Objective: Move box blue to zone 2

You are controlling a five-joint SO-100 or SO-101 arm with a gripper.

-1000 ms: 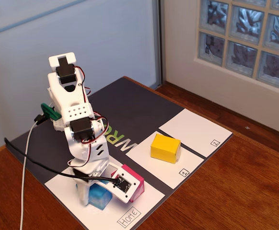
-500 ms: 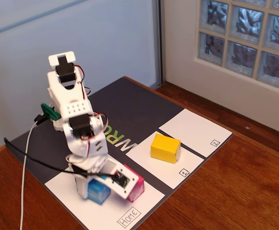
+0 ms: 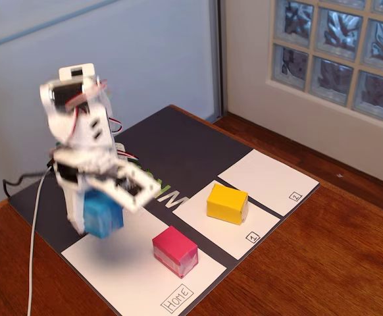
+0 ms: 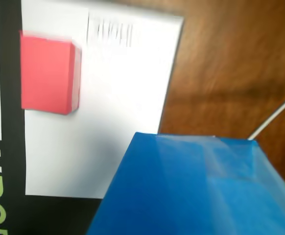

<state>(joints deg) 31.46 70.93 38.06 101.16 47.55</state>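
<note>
Blue box (image 3: 102, 216) aloft, apparently pinched in blurred claw (image 3: 102, 204); pink block (image 3: 175, 251) on Home panel (image 3: 122, 273)

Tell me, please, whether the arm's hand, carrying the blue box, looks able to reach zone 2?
Probably yes: the hand holds the blue box lifted above the mat, zone 2 lies bare, and only the yellow block on the neighbouring panel sits nearby.

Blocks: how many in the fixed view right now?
3. Blue box held up in the gripper; pink block on the Home panel; yellow block on panel 1.
</note>
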